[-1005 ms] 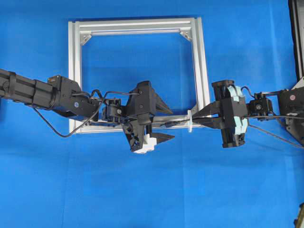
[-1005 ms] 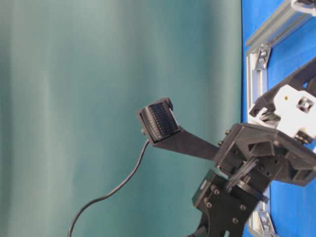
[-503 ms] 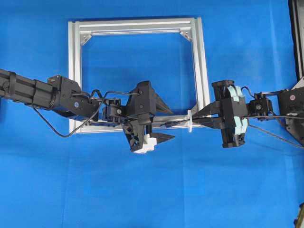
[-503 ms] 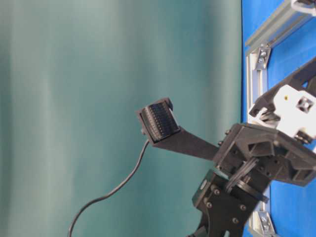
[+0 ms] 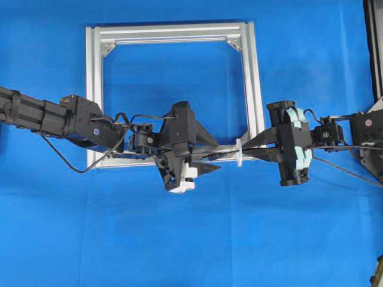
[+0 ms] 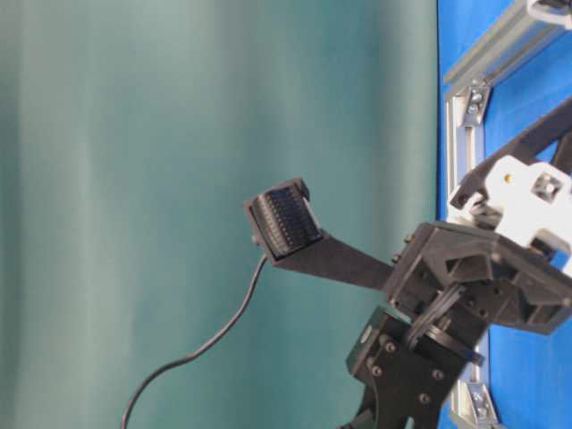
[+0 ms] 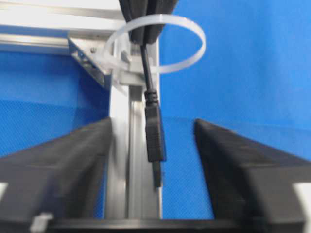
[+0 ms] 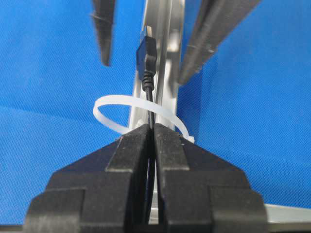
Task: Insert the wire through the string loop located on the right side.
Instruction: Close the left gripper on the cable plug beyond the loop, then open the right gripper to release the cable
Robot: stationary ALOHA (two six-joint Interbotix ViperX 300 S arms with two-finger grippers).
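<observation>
Over a blue table (image 5: pixel 191 239), the right end effector (image 8: pixel 151 141) is clamped on the wire (image 8: pixel 148 97), whose plug (image 7: pixel 154 138) has passed through the white string loop (image 7: pixel 160 43) standing on the near rail of the silver frame (image 5: pixel 251 78). The plug hangs between the fingers (image 7: pixel 63 165) of the left end effector (image 5: pixel 206 156), which stand apart on either side without touching it. The loop (image 5: pixel 239 152) sits by the frame's right corner, between the two arms.

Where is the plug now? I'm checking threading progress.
In the left wrist view, the plug hangs past the white loop, above the frame rail, between the left gripper's fingers.
</observation>
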